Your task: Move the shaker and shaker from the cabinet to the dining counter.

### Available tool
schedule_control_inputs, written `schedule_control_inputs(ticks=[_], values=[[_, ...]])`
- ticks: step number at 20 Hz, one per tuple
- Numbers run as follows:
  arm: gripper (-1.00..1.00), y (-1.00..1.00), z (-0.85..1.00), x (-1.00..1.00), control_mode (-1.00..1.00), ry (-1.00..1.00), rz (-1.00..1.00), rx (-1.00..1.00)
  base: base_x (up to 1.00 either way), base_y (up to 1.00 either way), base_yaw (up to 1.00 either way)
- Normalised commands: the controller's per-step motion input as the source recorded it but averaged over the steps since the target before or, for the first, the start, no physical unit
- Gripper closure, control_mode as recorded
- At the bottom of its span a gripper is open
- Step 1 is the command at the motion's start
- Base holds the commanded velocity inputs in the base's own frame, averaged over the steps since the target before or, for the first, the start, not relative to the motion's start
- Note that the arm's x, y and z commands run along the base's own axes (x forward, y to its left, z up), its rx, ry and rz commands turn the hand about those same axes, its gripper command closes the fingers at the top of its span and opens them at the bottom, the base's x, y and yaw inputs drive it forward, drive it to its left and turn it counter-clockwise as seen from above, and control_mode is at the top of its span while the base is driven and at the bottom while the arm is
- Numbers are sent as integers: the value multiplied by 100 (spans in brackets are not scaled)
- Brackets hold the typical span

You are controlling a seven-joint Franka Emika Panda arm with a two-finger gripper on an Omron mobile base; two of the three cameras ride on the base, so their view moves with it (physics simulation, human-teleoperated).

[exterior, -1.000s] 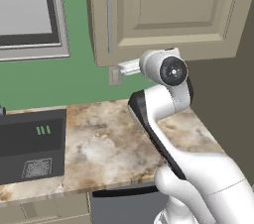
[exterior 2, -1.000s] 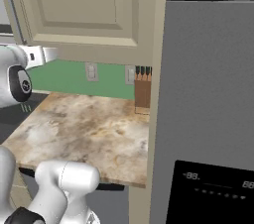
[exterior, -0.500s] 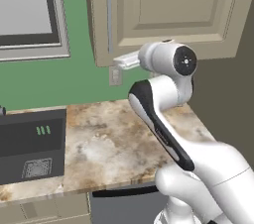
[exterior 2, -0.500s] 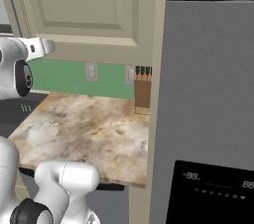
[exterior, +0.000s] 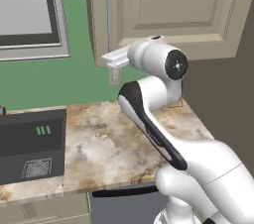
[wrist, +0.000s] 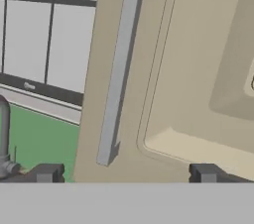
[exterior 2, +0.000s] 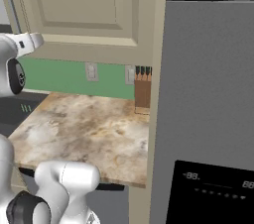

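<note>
Left base view: beige wall cabinet [exterior: 168, 10] across the top of the frame, panelled door closed, long slim metal handle [exterior: 108, 17] running vertically near its left edge; white arm rising from the lower right, its wrist at frame centre just below the door's lower edge, pointing left toward the handle's foot; marbled desk [exterior: 109, 139] below, dark sink [exterior: 30, 151] at lower left. Right base view: same cabinet [exterior 2: 84, 10] filling the upper left, door shut; knife block [exterior 2: 143, 93] at centre on the marbled desk [exterior 2: 84, 129], beside a grey fridge [exterior 2: 208, 94] on the right. Hand view: handle [wrist: 119, 69] slanting down the centre, cabinet door panel [wrist: 198, 69] to its right, window [wrist: 44, 29] at upper left; jaws [wrist: 124, 173] spread wide, released, grasping nothing, dark fingertips [wrist: 47, 172] at the bottom corners, the handle's lower end between them.
</note>
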Motion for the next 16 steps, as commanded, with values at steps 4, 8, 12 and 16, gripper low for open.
schedule_control_inputs(ticks=[4, 8, 12, 16], values=[[-100, 27, 29, 0, -100, -21, 0, 0, 0, 0, 0], [-100, 17, 38, 0, -100, -19, 0, 1, 0, 0, 0], [-100, 11, 40, 0, -100, -14, 0, 3, 0, 0, 0], [-100, 0, 17, 0, -100, -1, 4, 5, 0, 0, 0]])
